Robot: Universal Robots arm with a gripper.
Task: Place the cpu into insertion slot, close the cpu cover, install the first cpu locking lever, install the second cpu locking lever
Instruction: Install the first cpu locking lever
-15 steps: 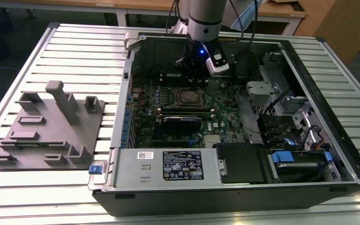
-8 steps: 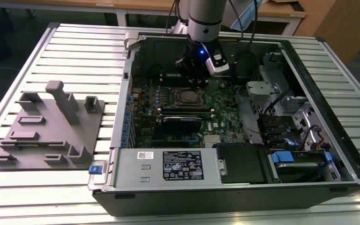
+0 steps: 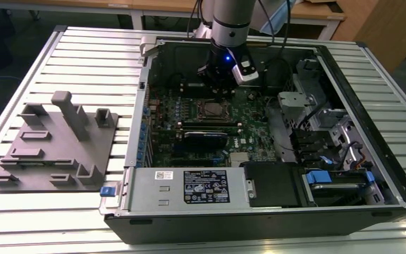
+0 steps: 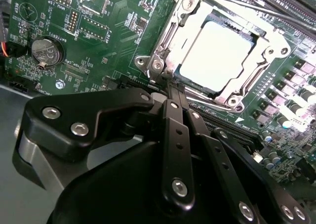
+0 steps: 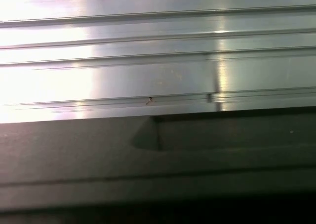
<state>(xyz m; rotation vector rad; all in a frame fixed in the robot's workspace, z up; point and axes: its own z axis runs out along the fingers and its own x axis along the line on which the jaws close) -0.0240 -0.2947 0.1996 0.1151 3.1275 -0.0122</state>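
Hovering inside an open computer case [image 3: 372, 174], the arm [image 3: 230, 21] reaches straight down over the green circuit board [image 4: 113, 46]. The case lies on its side on the slatted metal surface [image 3: 83, 53] and takes up the middle of the surface and the part toward the exterior view's right. A grey fixture tray [image 3: 55, 153] sits near the surface's edge at the exterior view's left. The insertion slot [image 3: 209, 109] is in the middle of the board, and the arm's black head stands just beyond the slot's far side. In the second wrist view the cpu [image 4: 217, 53] lies flat in the slot with its pale metal top showing. The cpu cover [image 4: 169, 36] is folded down around the chip, framing it. The tool [image 4: 171, 88] has its fingers [image 4: 174, 130] pressed together. Their tips are at one corner of the cover, by a screw; I cannot tell whether anything thin is caught between them. A thin metal lever [image 4: 247, 5] runs along the cover's opposite side. A round coin battery [image 4: 47, 51] sits on the board, well apart from the slot. A labelled power supply box [image 3: 182, 186] fills the case's near corner.
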